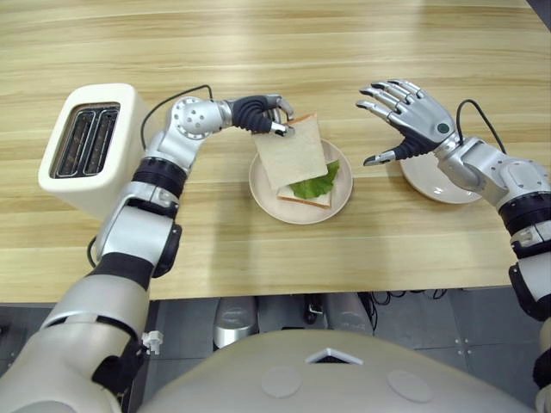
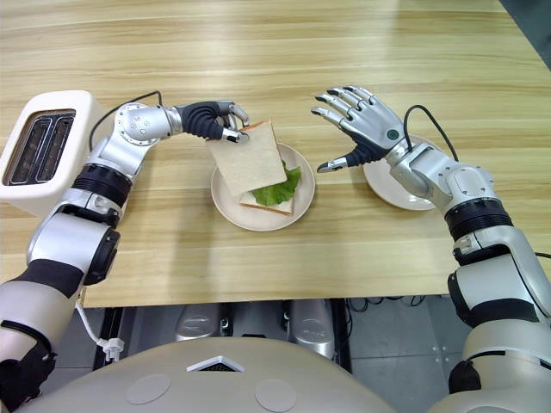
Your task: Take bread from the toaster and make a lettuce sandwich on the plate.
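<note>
Left eye view puts the left hand at upper centre, its arm bent at the elbow and reaching in from the lower left. The dark fingers are pinched on the upper corner of a bread slice. That slice is square, pale and smooth-faced with a thin tan crust, and it hangs tilted over the plate, its lower edge down near the lettuce. The lettuce is a crinkled green leaf lying on a second bread slice, which sits flat on the plate. The plate is round, shallow and cream-coloured, at the centre of the frame.

At the upper right, the right hand hovers above the counter with its grey metallic fingers spread apart and slightly arched, palm facing down, holding nothing. Its forearm slants in from the right edge, crossing over a smaller white plate just right of the first one.

A toaster stands at the left of the frame, a boxy cream body with rounded corners and two dark slots on top. A black cord loops to the right of it, by the left wrist. The counter is light wood with long straight grain.
</note>
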Robot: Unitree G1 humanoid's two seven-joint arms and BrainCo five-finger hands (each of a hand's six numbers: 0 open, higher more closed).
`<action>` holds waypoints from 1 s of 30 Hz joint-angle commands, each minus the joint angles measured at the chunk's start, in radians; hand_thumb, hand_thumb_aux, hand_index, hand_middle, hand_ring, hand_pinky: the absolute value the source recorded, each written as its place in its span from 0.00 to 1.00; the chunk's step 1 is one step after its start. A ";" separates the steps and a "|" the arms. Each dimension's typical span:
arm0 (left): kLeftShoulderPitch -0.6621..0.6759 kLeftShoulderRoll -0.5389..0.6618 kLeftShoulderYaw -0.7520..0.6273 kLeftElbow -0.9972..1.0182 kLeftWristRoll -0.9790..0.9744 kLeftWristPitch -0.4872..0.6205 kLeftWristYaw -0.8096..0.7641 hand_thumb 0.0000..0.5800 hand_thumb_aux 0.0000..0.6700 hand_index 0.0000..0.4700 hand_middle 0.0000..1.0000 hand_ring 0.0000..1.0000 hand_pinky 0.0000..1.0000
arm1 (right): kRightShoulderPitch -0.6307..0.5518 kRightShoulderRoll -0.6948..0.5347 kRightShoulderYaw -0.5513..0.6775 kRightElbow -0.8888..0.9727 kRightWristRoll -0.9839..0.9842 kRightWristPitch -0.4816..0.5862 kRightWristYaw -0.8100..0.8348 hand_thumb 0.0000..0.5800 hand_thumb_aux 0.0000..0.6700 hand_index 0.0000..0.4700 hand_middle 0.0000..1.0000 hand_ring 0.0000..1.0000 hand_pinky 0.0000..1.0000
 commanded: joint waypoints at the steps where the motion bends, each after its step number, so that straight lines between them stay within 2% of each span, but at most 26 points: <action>1: -0.050 -0.026 -0.038 0.095 0.043 -0.060 0.011 1.00 1.00 0.98 1.00 1.00 1.00 | -0.008 0.002 0.003 -0.009 0.000 -0.008 0.012 0.00 0.00 0.00 0.00 0.00 0.00; 11: -0.097 -0.081 -0.054 0.209 0.052 -0.115 -0.027 1.00 1.00 0.98 1.00 1.00 1.00 | -0.028 0.042 0.012 0.006 -0.006 -0.003 0.010 0.00 0.00 0.00 0.00 0.00 0.00; 19: -0.115 -0.133 -0.091 0.275 0.129 -0.134 0.084 1.00 1.00 0.98 1.00 1.00 1.00 | -0.024 0.048 0.011 0.003 0.000 -0.016 0.013 0.00 0.00 0.00 0.00 0.00 0.00; 30: -0.136 -0.187 -0.149 0.337 0.236 -0.077 0.221 1.00 1.00 0.98 1.00 1.00 1.00 | 0.047 -0.028 -0.064 -0.172 0.156 -0.185 0.138 0.00 0.00 0.00 0.00 0.00 0.00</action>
